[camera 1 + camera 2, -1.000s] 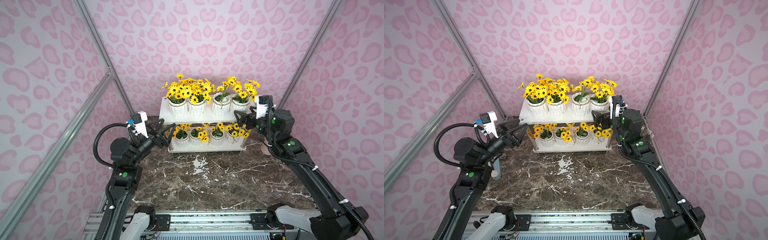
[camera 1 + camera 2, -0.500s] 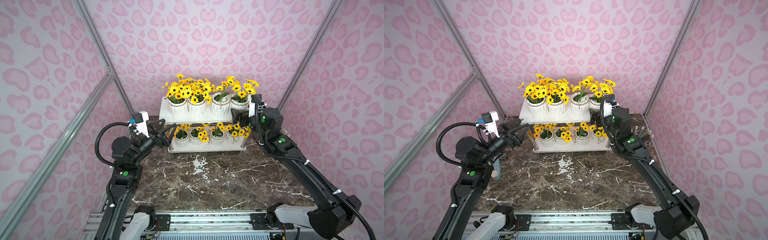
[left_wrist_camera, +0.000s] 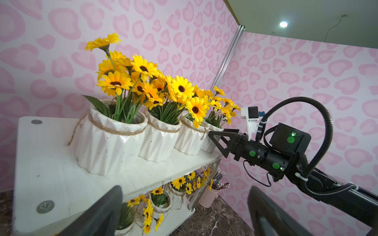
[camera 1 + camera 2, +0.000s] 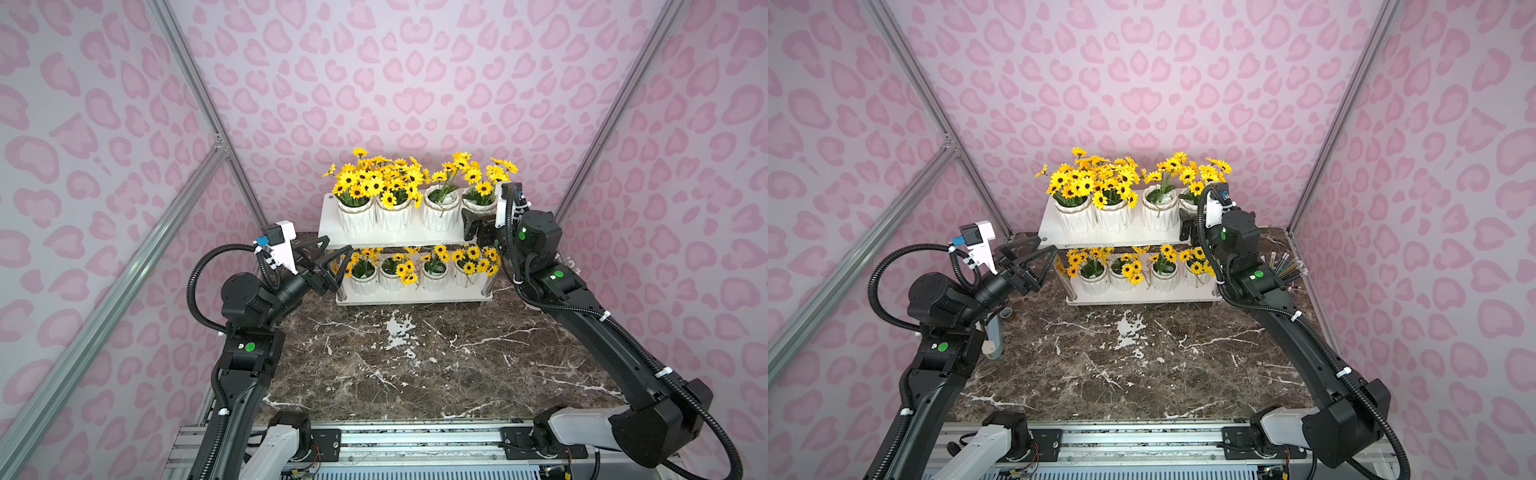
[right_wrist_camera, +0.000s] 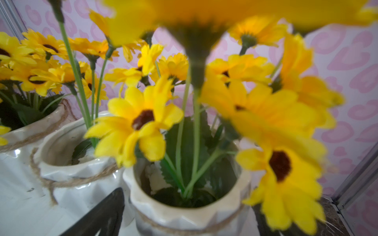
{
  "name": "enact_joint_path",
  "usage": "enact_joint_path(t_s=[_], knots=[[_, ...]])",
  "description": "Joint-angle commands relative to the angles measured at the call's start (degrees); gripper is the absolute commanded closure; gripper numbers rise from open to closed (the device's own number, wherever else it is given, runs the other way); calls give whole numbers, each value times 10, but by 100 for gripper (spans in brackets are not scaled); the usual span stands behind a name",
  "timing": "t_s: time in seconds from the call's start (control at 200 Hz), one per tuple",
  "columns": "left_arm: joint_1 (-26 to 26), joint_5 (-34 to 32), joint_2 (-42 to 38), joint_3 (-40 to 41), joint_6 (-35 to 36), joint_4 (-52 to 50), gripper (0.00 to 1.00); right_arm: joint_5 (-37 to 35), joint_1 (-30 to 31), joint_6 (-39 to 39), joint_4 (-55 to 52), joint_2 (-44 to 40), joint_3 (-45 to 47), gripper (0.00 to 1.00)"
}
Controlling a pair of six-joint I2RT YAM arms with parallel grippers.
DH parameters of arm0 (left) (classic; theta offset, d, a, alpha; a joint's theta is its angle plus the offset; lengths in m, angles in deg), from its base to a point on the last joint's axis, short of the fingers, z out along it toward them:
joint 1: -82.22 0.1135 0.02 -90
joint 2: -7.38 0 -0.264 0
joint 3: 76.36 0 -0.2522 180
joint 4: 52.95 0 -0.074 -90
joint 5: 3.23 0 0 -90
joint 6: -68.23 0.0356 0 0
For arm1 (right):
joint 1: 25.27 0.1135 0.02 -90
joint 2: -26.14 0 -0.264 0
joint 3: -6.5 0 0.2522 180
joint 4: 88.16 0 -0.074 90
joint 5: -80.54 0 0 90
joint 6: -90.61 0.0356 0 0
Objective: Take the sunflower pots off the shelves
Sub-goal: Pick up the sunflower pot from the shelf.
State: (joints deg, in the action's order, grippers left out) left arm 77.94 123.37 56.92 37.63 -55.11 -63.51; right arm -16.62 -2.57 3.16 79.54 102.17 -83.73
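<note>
Both top views show eight sunflower pots (image 4: 392, 216) on the shelves (image 4: 330, 226), four per tier. Right fingers (image 4: 468, 220) spread wide either side of the upper end pot (image 5: 184, 216); left fingers (image 3: 102, 212) wide, empty, by the other end.

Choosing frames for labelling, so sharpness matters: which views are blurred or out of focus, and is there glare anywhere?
Right wrist view: the nearest sunflowers are badly blurred, the pot rim only soft. Left wrist view: pots crisp, the left hand's fingers defocused, a ceiling lamp blown out. Both top views: sharp, evenly lit.
</note>
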Motion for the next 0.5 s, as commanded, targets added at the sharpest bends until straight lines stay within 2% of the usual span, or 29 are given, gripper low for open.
enact_joint_path(t_s=[0.0,0.255,0.495], knots=[[0,-5,0,-6,3,10,2,0,0,-6,31,6,-10,1],[0,-9,-2,-9,5,7,2,-31,-1,-24,27,-2,-6,1],[1,-10,-1,-9,4,8,3,-23,-15,-21,22,-11,1,1]])
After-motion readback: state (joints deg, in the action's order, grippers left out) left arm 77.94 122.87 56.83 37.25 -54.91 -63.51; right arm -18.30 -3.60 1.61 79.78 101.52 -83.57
